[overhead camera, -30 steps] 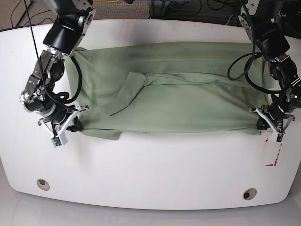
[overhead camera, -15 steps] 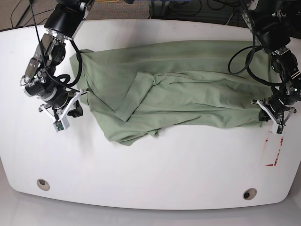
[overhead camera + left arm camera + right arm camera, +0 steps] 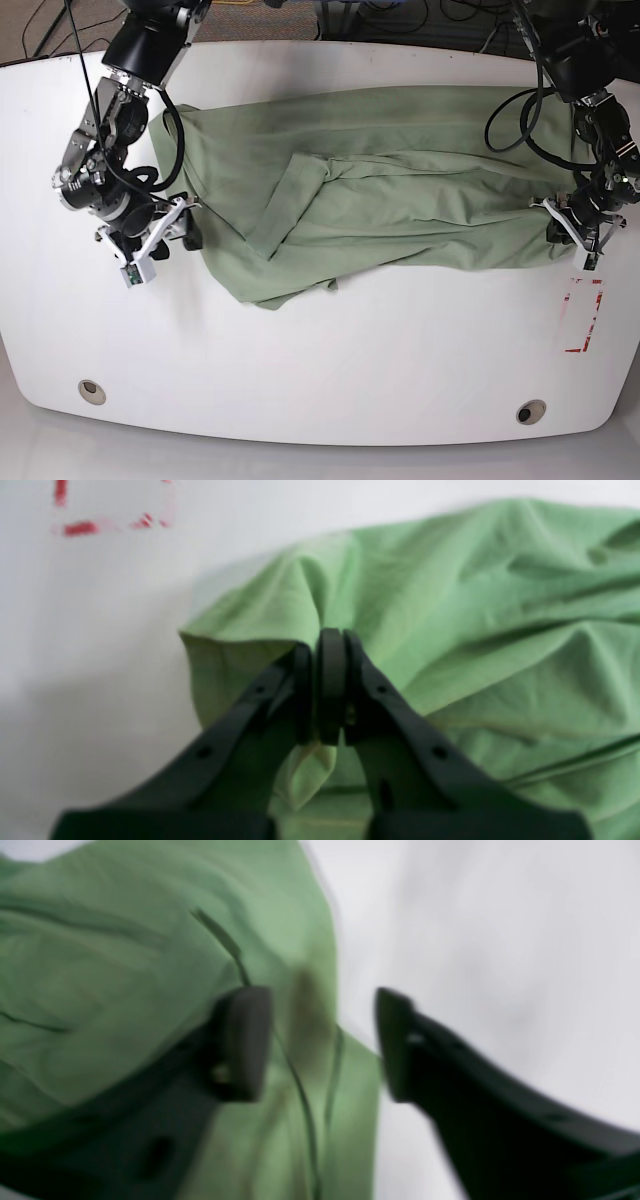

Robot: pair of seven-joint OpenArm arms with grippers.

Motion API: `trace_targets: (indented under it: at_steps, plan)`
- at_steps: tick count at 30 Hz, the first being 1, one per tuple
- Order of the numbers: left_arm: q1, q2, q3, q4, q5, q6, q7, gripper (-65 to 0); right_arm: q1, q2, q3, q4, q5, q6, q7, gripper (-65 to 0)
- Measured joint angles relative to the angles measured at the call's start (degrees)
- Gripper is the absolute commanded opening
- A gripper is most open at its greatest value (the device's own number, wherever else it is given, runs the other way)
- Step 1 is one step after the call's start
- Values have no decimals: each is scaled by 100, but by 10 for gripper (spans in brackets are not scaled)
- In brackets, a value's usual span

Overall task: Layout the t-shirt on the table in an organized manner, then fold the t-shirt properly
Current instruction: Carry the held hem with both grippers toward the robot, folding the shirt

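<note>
The pale green t-shirt (image 3: 400,190) was seen rumpled across the upper middle of the white worktop (image 3: 330,380), one sleeve flopped over. Its right-frame corner was pinched in the clenched left tool (image 3: 327,680); the right tool (image 3: 325,1040) was spread, cloth released. A one-sided pull was judged likely to bunch it.

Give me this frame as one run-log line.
phase: layout | shirt: rumpled on table | left claw: shut on shirt corner | right claw: open over shirt edge
</note>
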Motion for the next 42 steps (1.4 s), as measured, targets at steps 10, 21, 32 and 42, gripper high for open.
trace_targets:
  at_steps: [10, 21, 32, 42]
  plan:
    - [-4, -15, 7, 2, -2, 0, -4, -650, 807, -79, 13, -1655, -7, 15, 852, -48]
    - [-7, -15, -7, 2, -4, 0, -4, -650, 1491, 122, 13, -3818, -17, -37, 1609, -75]
    - [-4, -17, -4, 2, 0, 0, -4, -650, 1731, 81, 7, -4754, 2, -33, 2031, -75]
    - [-4, -15, 4, 2, 0, 0, -4, -650, 1864, -48, 7, -5071, -11, -37, 2199, -224]
